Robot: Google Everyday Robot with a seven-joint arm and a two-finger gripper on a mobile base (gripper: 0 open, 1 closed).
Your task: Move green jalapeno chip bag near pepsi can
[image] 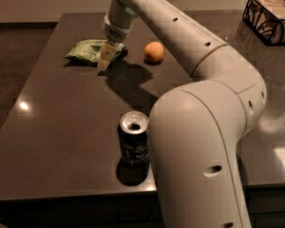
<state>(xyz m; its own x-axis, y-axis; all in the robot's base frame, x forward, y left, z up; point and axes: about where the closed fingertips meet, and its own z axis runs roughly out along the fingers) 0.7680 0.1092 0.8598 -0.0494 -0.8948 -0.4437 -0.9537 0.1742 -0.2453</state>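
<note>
Green jalapeno chip bag (pixel 88 51) lying at the far left of the dark table (pixel 61 127), about 11 o'clock from the pepsi can (pixel 134 144) — well apart. Gripper (pixel 106 57) lowered at the bag's 3 o'clock edge — grip state cannot be told. Orange (pixel 154 52) farther out at 3 o'clock.

Dark polished tabletop (pixel 61 127), smooth and glossy, bright glints all over. Crinkly foil-looking green jalapeno chip bag (pixel 85 51), kinda shiny. Metal pepsi can (pixel 134 141), silvery top, slick dark sides. Smooth matt off-white plastic shell on the arm (pixel 199 141). Pale plastic-looking gripper (pixel 106 58) down at the bag's right edge. Matt-skinned orange (pixel 154 52). Dark wire basket (pixel 270 18) far right.
</note>
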